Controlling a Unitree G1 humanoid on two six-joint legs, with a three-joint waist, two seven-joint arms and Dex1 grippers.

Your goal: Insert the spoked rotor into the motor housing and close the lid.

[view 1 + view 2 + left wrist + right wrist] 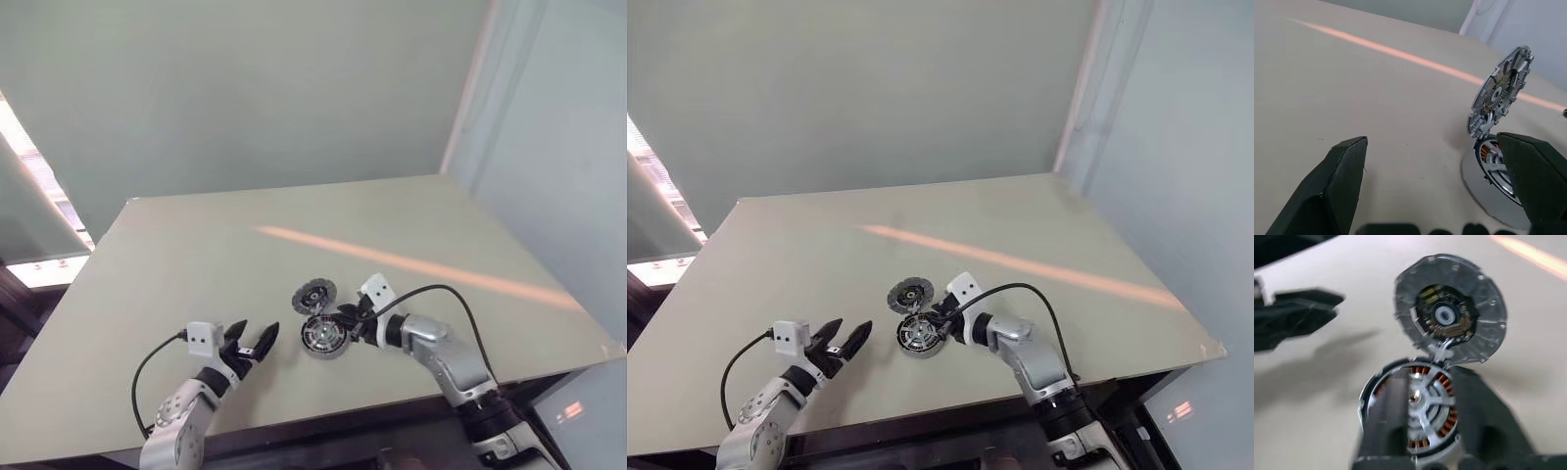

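Note:
The motor housing [323, 339] lies flat on the table near its front edge, its copper windings [1447, 420] showing. Silver spokes of the spoked rotor [1420, 399] sit inside it over the windings. The lid [313, 294], a toothed grey disc, stands tilted up at the housing's far edge, its inner side showing in the right wrist view [1449, 308]. My right gripper [345, 316] reaches the housing from the right, its black fingers [1484, 421] apart, one over the housing's open face and the other at its right rim; whether they touch it I cannot tell. My left gripper [257, 343] hovers open just left of the housing, holding nothing.
The pale table [196, 255] stretches far beyond the parts, crossed by an orange streak of light [411, 264]. Its front edge [323, 416] runs close under both arms. A black cable [460, 304] loops over my right wrist.

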